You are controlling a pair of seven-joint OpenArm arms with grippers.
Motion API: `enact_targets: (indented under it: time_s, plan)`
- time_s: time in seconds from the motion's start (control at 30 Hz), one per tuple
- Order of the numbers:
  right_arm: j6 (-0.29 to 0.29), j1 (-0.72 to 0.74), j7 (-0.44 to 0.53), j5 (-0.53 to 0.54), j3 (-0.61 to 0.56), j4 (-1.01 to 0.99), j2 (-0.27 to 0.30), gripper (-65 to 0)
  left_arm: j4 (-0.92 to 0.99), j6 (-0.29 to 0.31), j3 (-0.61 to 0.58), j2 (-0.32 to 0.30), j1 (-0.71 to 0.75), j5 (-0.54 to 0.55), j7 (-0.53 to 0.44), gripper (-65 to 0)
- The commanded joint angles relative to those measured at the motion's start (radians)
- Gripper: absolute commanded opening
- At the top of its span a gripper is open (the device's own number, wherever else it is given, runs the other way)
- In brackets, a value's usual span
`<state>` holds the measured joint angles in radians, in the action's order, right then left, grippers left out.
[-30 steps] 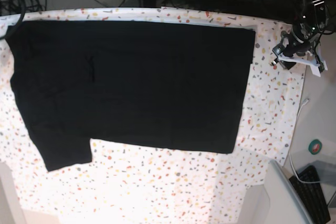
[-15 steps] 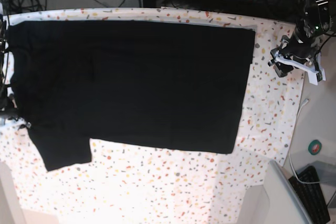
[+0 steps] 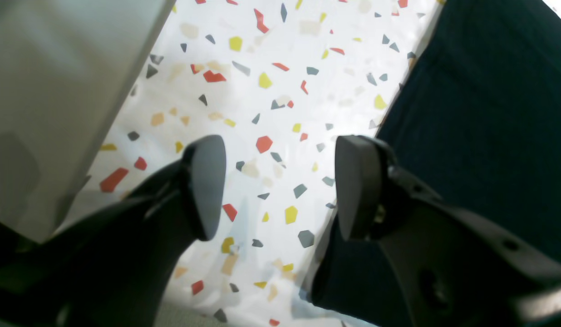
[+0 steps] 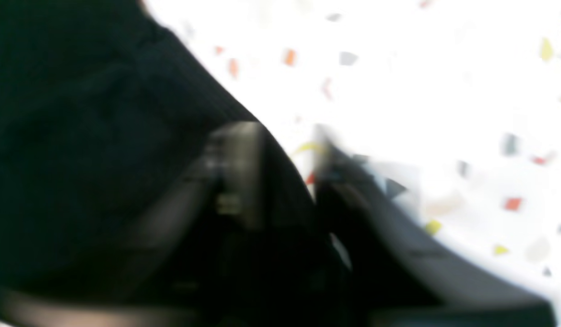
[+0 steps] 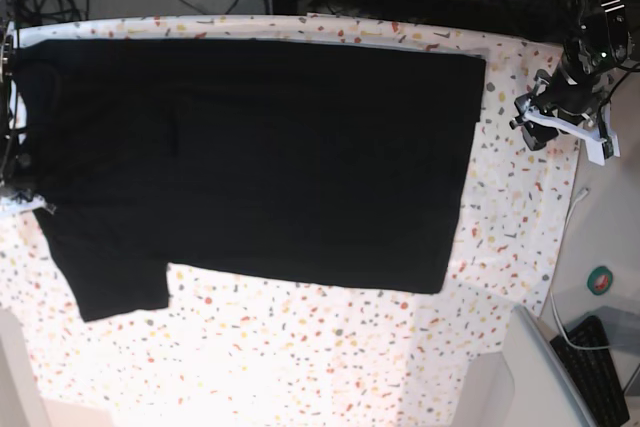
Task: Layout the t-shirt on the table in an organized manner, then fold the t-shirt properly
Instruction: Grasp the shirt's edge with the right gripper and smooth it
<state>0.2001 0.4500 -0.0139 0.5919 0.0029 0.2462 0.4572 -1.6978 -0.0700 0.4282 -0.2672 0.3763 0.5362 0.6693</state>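
The black t-shirt is lying spread out on the white, fleck-patterned counter, covering the left and centre of the base view. Its upper edge is running nearly straight across, just below the top of the frame. 1 short flap is projecting at lower left, and 1 corner is reaching down at lower right of centre. The visible side is showing plain black.

The right arm's fingers are meeting the shirt's edge at the left side of the base view. In the right wrist view they are straddling a dark cloth edge, with 1 finger over the cloth and 1 beyond it; that view is blurred, and the fingers are appearing to pinch the edge of the fabric.

The left arm's fingers are standing spread apart, holding nothing. In the base view they are hovering at upper right, beside the shirt and apart from it. In the left wrist view, bare counter is showing between the 2 fingers, and the shirt is occupying the right side.

1 green round object and 1 white cable are lying at the right of the base view.
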Motion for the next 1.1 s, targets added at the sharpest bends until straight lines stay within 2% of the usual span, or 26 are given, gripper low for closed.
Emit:
enact_targets:
  time_s: [0.0,0.17,0.23,0.3,0.43,0.6,0.77,1.03,1.07]
  plan:
    - [0.006,0.007,-0.033,0.000,0.001,0.028,0.005,-65.0,-0.015,0.006,0.004,-0.010,-0.004,0.003,-0.016,-29.3]
    - [-0.003,-0.125,-0.057,0.001,0.004,0.290,0.005,-65.0,-0.015,0.005,0.004,-0.011,0.000,0.003,-0.016,-29.3]
    - [-0.004,-0.182,-0.137,0.001,0.032,0.427,0.005,-65.0,-0.015,0.005,0.005,-0.013,0.003,0.003,-0.016,-29.3]
    - [-0.006,-0.250,-0.249,0.001,0.118,0.572,-0.005,-65.0,-0.015,0.005,0.005,-0.013,0.003,0.003,-0.016,-29.3]
    - [-0.021,-0.366,-0.438,-0.008,0.317,0.852,-0.091,-65.0,-0.015,0.005,0.005,-0.013,-0.003,0.003,-0.016,-29.3]
    - [-0.058,-0.475,-0.610,-0.008,0.415,1.100,-0.177,-65.0,-0.015,0.003,0.005,-0.013,-0.006,0.003,-0.016,-29.3]
    - [-0.060,-0.550,-0.653,-0.010,0.503,1.198,-0.285,-65.0,-0.015,0.003,0.004,-0.013,-0.006,0.003,-0.016,-29.3]
    - [-0.060,-0.624,-0.659,-0.010,0.581,1.252,-0.386,-65.0,-0.015,0.003,0.004,-0.013,-0.006,0.003,-0.016,-29.3]
    - [-0.060,-0.627,-0.659,-0.008,0.581,1.266,-0.390,-60.8,-0.015,0.003,0.004,-0.013,-0.006,0.003,-0.016,-29.3]
